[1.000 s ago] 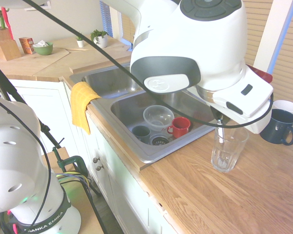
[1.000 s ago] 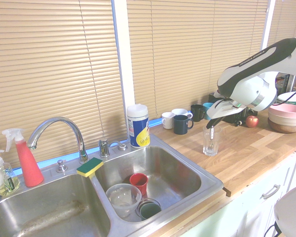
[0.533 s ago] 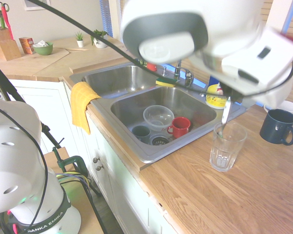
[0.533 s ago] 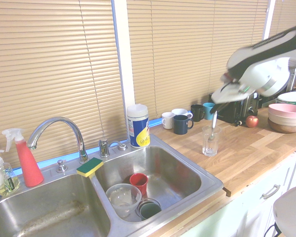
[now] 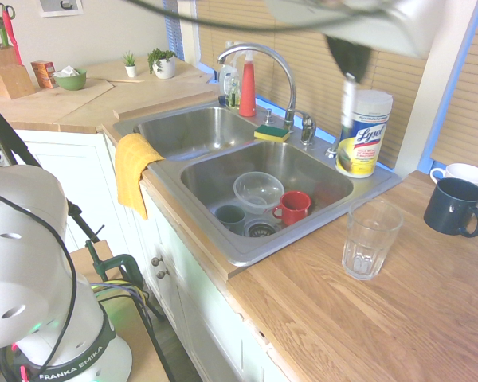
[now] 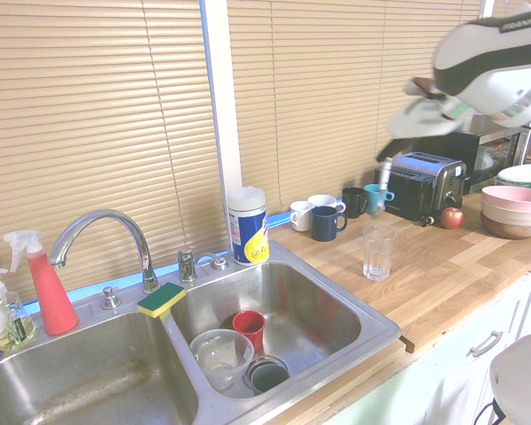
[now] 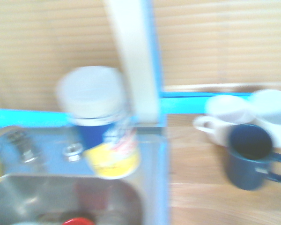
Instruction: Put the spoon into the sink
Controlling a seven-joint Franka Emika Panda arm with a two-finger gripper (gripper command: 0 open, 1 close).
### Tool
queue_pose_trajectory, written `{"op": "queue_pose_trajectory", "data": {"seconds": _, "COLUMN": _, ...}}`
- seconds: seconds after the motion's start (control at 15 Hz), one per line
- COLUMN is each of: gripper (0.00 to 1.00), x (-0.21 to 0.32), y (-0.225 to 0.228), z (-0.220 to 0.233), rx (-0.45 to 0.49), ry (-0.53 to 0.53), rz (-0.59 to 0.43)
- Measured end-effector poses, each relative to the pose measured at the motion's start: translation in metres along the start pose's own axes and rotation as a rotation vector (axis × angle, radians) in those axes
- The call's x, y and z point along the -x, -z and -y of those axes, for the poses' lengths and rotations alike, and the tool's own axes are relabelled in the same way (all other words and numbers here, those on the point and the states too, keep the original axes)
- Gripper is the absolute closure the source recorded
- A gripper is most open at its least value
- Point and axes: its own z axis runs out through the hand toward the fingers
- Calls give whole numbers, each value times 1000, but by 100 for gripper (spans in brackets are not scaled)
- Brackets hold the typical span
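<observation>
Nearest in the first exterior view, a clear tumbler stands empty on the wooden surface, beside the sink. The sink's near basin holds a clear bowl, a red cup and a dark cup; a yellow cloth hangs over its rim. Behind the basin stands a wipes canister, and a dark blue mug is on the wooden surface to the right. Above these, the gripper is raised high over the surface, its fingers clamped on the top of the spoon, which hangs upright in the air, clear of the tumbler and above the wooden surface. In the second exterior view the spoon hangs before a toaster.
</observation>
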Motion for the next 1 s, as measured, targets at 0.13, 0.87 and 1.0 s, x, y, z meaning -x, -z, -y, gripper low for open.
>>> {"op": "queue_pose_trajectory", "data": {"seconds": 0.13, "gripper": 100, "x": 41, "y": -22, "z": 56, "rx": 37, "ry": 86, "rz": 6}}
{"op": "queue_pose_trajectory", "data": {"seconds": 0.87, "gripper": 100, "x": 182, "y": -251, "z": 109, "rx": 368, "ry": 267, "rz": 61}}
{"op": "queue_pose_trajectory", "data": {"seconds": 1.0, "gripper": 100, "x": 173, "y": -280, "z": 92, "rx": 411, "ry": 259, "rz": 80}}
